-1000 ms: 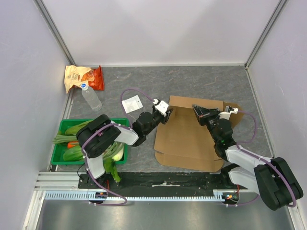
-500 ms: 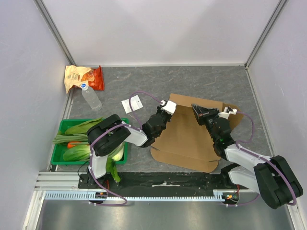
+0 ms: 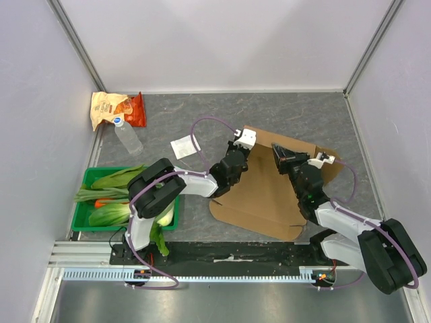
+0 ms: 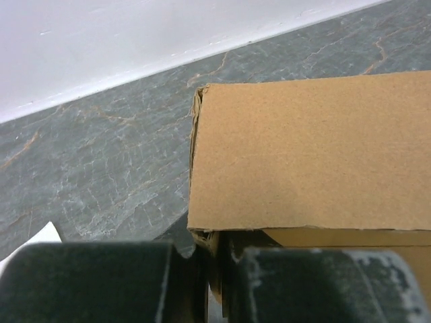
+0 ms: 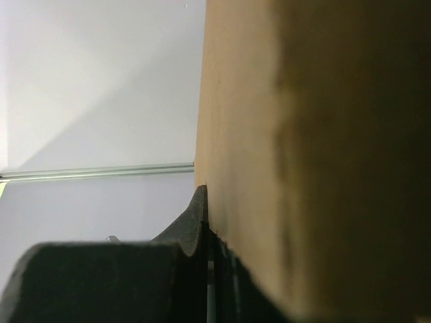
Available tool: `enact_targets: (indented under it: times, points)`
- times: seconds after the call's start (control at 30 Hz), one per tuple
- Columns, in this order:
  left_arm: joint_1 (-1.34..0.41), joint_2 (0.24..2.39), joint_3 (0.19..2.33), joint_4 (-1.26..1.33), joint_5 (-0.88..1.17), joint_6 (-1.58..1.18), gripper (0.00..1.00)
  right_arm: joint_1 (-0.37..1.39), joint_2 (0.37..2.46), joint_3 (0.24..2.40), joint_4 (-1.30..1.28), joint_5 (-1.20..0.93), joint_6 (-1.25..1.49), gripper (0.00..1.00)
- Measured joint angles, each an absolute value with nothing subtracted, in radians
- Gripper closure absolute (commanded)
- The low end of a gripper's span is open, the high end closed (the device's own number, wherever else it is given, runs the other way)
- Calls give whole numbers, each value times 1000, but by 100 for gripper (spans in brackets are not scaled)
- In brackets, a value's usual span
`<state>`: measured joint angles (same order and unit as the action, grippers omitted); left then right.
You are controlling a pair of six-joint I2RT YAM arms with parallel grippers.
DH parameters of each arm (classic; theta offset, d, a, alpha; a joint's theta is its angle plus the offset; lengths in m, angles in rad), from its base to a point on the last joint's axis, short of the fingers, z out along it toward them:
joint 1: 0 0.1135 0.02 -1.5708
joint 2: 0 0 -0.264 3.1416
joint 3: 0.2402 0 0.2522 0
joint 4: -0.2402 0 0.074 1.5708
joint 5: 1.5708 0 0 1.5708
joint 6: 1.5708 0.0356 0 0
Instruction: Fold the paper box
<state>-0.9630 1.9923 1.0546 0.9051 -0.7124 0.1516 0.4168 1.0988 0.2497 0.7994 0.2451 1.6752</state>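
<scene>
left gripper (image 4: 213, 268) just swung in and pinched the box's (image 3: 259, 198) left edge, right gripper (image 3: 280, 156) clamped on the far flap, so folding can start.

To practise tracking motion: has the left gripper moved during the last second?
Yes: the left gripper moved toward the far wall, onto the cardboard box's left edge.

Bright, even overhead light w/ soft shadows; R-wrist pic: plain brown corrugated cardboard box (image 5: 303, 134) blurred, v. close.
</scene>
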Motion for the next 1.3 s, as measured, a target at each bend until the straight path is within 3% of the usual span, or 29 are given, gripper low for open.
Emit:
enact_targets:
  times: [0.07, 0.1, 0.13, 0.23, 0.47, 0.73, 0.93, 0.97, 1.07, 1.1, 1.13, 1.2, 1.23, 1.3]
  points:
    - [-965, 1992, 1048, 910, -716, 146, 98, 427, 1102, 250, 796, 258, 1684, 100]
    - [-965, 1993, 1038, 922, -715, 145, 92, 433, 1106, 250, 798, 260, 1688, 100]
    - [-964, 1992, 1029, 928, -710, 143, 76, 436, 1110, 250, 799, 261, 1690, 100]
    - [-962, 1977, 978, 949, -671, 146, 55, 446, 1119, 250, 798, 251, 1692, 100]
    - [-963, 1884, 811, 961, -559, 150, 46, 469, 1127, 254, 799, 212, 1692, 100]
    - [-940, 1854, 786, 967, -517, 107, 67, 469, 1131, 263, 792, 203, 1692, 100]
    - [-936, 1856, 822, 899, -559, 79, 71, 469, 1143, 272, 793, 200, 1692, 100]
    - [-936, 1857, 830, 882, -570, 73, 74, 469, 1148, 277, 792, 199, 1693, 100]
    - [-936, 1872, 865, 839, -607, 59, 98, 469, 1163, 289, 793, 202, 1695, 99]
    - [-934, 1875, 873, 828, -627, 49, 98, 469, 1169, 293, 793, 208, 1695, 94]
    - [-931, 1878, 882, 819, -636, 39, 98, 469, 1174, 297, 792, 210, 1695, 77]
    - [-929, 1881, 890, 811, -658, 25, 98, 471, 1184, 316, 780, 206, 1692, 57]
    - [-929, 1881, 890, 812, -665, 24, 98, 475, 1188, 327, 761, 194, 1684, 37]
    - [-929, 1881, 884, 823, -682, 25, 98, 484, 1190, 340, 721, 174, 1665, 22]
